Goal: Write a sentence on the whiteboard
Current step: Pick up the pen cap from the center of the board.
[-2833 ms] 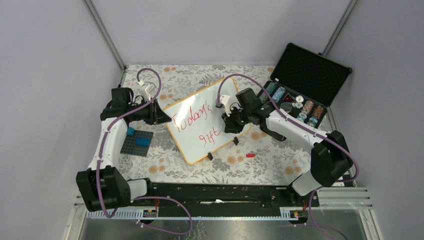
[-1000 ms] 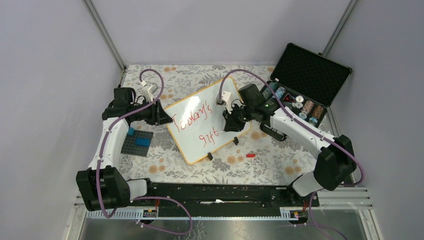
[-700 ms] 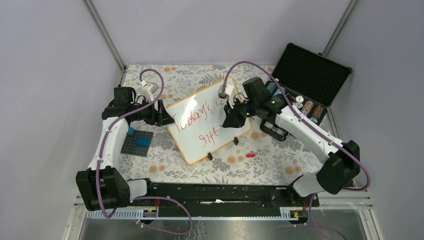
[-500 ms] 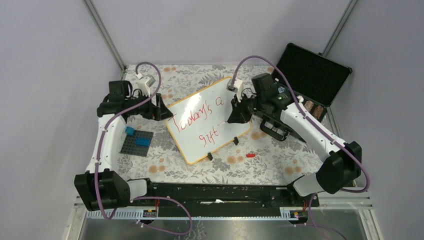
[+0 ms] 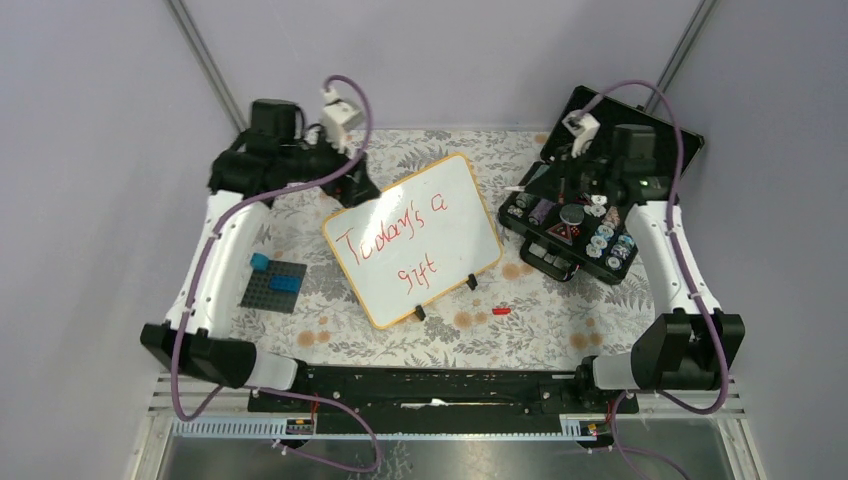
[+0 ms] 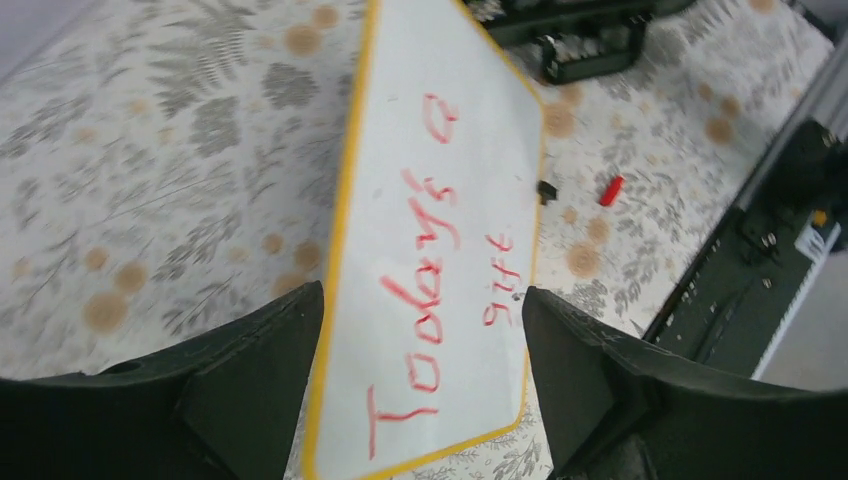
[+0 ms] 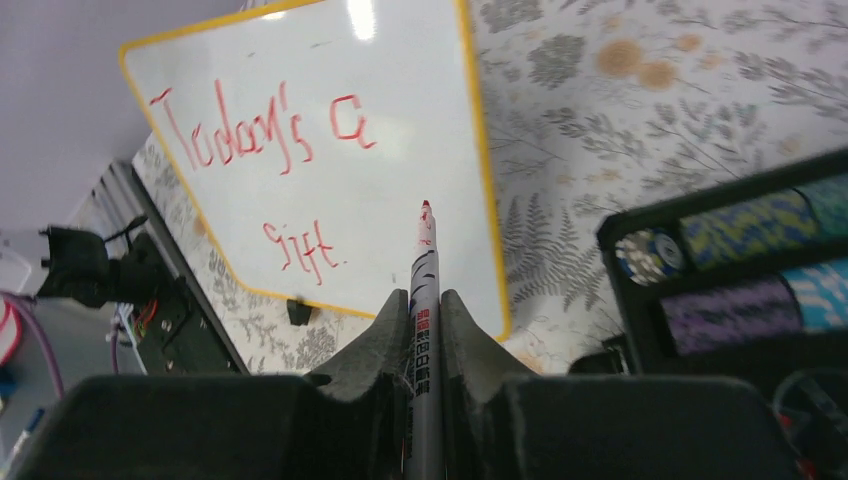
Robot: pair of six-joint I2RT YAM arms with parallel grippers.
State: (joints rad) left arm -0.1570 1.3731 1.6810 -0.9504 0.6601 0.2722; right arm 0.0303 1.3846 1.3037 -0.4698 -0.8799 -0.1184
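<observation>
the whiteboard (image 5: pixel 412 238), a glossy white rectangle with a thin orange-yellow rim, rests in the middle of the floral tablecloth (image 5: pixel 330 330), and the red handwritten sentence (image 5: pixel 395 232) on it reads "today's a gift". our left gripper (image 6: pixel 420 295) hangs spread wide above the board's far edge, touching nothing; we judge the board needs no steadying. our right gripper (image 7: pixel 425 318) clamps the red-tipped marker pen (image 7: pixel 424 262) over the open black foam-lined case (image 5: pixel 625 140), which holds rows of poker chips (image 5: pixel 608 232).
</observation>
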